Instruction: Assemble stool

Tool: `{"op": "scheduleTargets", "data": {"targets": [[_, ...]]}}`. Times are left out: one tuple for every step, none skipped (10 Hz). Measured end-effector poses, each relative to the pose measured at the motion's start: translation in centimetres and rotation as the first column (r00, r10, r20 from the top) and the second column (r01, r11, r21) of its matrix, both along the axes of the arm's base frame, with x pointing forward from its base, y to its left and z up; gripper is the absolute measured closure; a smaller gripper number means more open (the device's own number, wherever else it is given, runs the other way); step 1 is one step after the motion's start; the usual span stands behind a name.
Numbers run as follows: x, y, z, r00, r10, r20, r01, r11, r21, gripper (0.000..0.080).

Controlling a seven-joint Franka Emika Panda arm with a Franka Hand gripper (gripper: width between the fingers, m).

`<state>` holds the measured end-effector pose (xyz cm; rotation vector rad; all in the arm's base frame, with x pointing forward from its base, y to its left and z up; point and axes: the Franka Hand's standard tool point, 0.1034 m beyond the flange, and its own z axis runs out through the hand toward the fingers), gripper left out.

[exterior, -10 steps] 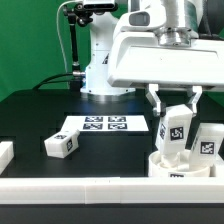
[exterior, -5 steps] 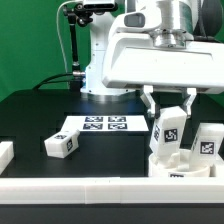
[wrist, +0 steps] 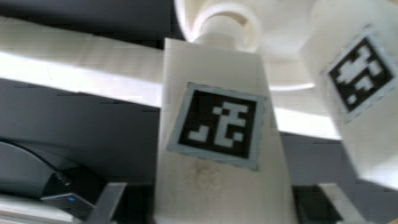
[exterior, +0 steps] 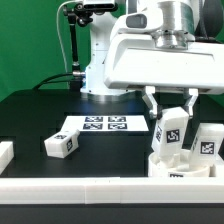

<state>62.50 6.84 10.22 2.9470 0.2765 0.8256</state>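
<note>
Count: 1 seat (exterior: 163,168), 3 legs, 1 marker board (exterior: 104,125), 1 long white bar (exterior: 90,190) along the near edge of the black surface (exterior: 30,125). The held leg (exterior: 172,133) leans, its top tipped toward the ext. view's right, tag face toward the ext. camera, its lower end down at the seat; whether it touches the seat can't be told. The 2nd leg (exterior: 207,142) stands upright on the seat, just beside the held one on the ext. view's right, w/ a small gap between them. The 3rd leg (exterior: 62,144) lies on its side on the surface, well apart at the ext. view's left, near the marker board's corner. The arm comes down from above, wrist tilted, gripper (exterior: 172,115) pointing down at a slant over the seat. Its fingers (exterior: 156,106) are closed against the held leg's upper part, one on each side. In the wrist view the held leg (wrist: 222,125) runs away from the camera between both fingers (wrist: 111,203), w/ the 2nd leg (wrist: 365,70) alongside.
</note>
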Motion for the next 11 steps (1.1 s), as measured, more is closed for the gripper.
{"op": "scheduleTargets", "data": {"targets": [[-0.1,0.06,-0.26,1.0,0.002,-0.004,-0.002,1.0,-0.002,0.0473],[-0.11,0.04,-0.33,1.0,0.002,-0.004,-0.002,1.0,-0.002,0.0473],[-0.11,0.02,-0.35,1.0,0.002,-0.004,-0.002,1.0,-0.002,0.0473],[-0.17,-0.14,-0.58,1.0,0.001,-0.007,-0.001,1.0,-0.005,0.0473],[-0.25,-0.21,-0.77,1.0,0.0,-0.01,0.0,1.0,-0.006,0.0473],[-0.3,-0.15,-0.96,1.0,0.002,-0.007,-0.002,1.0,-0.007,0.0473],[-0.34,-0.03,-1.06,1.0,0.005,0.01,-0.004,1.0,-0.008,0.0473],[-0.32,-0.04,-1.08,1.0,0.006,0.025,-0.005,1.0,-0.01,0.0473],[-0.26,-0.06,-1.08,0.999,0.006,0.035,-0.006,1.0,-0.011,0.0473],[-0.25,-0.06,-1.09,0.999,0.007,0.034,-0.006,1.0,-0.012,0.0473],[-0.25,-0.06,-1.09,0.999,0.007,0.034,-0.006,1.0,-0.012,0.0473]]}}
